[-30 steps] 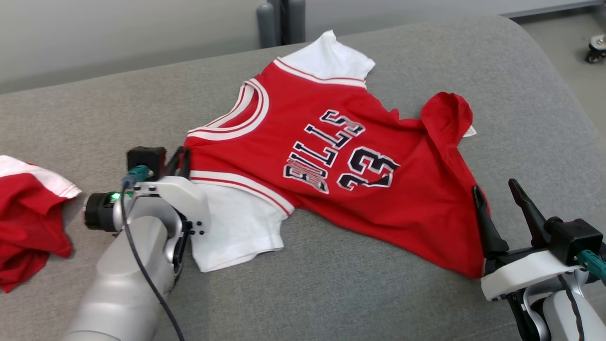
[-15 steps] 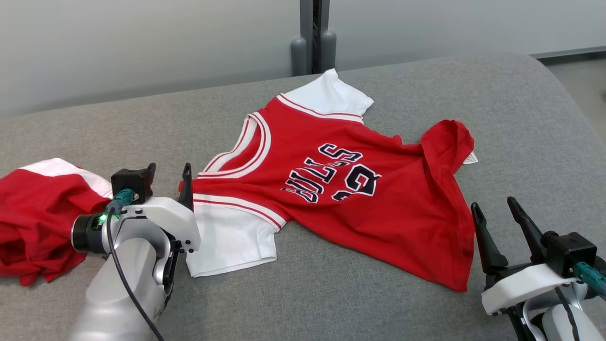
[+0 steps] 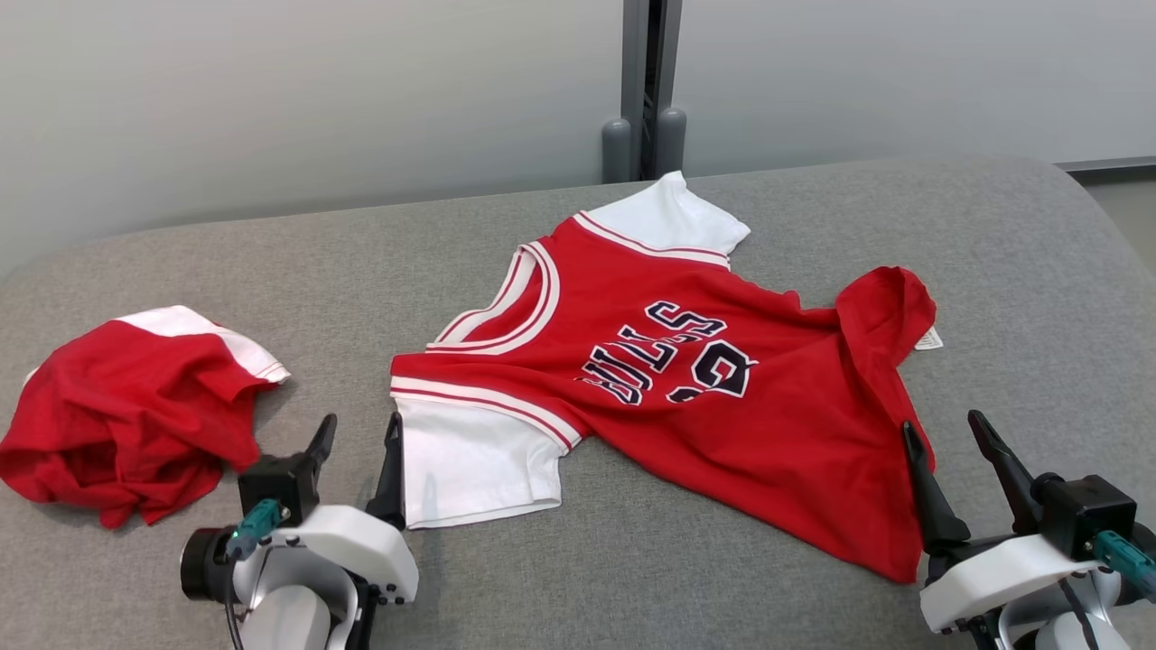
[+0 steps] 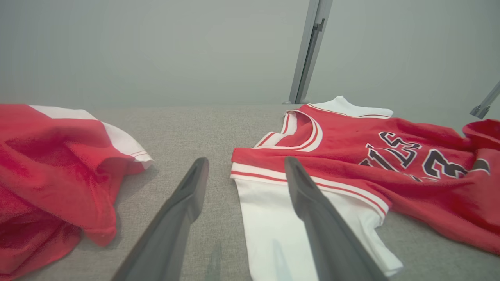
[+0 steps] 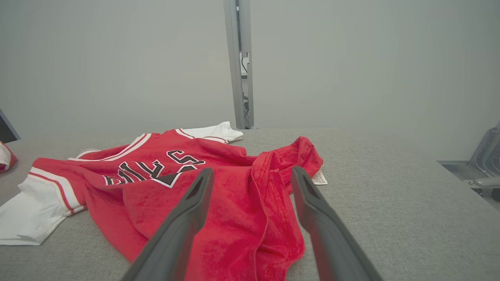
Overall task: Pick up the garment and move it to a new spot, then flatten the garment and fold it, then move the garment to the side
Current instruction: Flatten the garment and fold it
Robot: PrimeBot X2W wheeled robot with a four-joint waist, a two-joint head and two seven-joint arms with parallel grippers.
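Note:
The garment (image 3: 768, 433), a red jersey with white sleeves and dark lettering, lies face up on the grey cushion, neck to the left. Its far right hem corner (image 3: 890, 298) is folded over. My left gripper (image 3: 358, 424) stands open just left of the near white sleeve (image 3: 470, 460), holding nothing. In the left wrist view the left gripper (image 4: 246, 164) points at the sleeve edge of the garment (image 4: 351, 156). My right gripper (image 3: 942, 424) is open by the garment's near right hem. In the right wrist view the right gripper (image 5: 253, 171) hovers over the rumpled hem of the garment (image 5: 117, 183).
A second red and white garment (image 3: 126, 406) lies crumpled at the left, also seen in the left wrist view as a red heap (image 4: 47, 156). The grey cushion (image 3: 632, 569) ends at a rounded right edge. A grey post (image 3: 643, 90) and pale wall stand behind.
My left gripper has opened, let go of the garment's shoulder and drawn back toward the near edge. The head camera has tilted up. The right gripper stays open in place.

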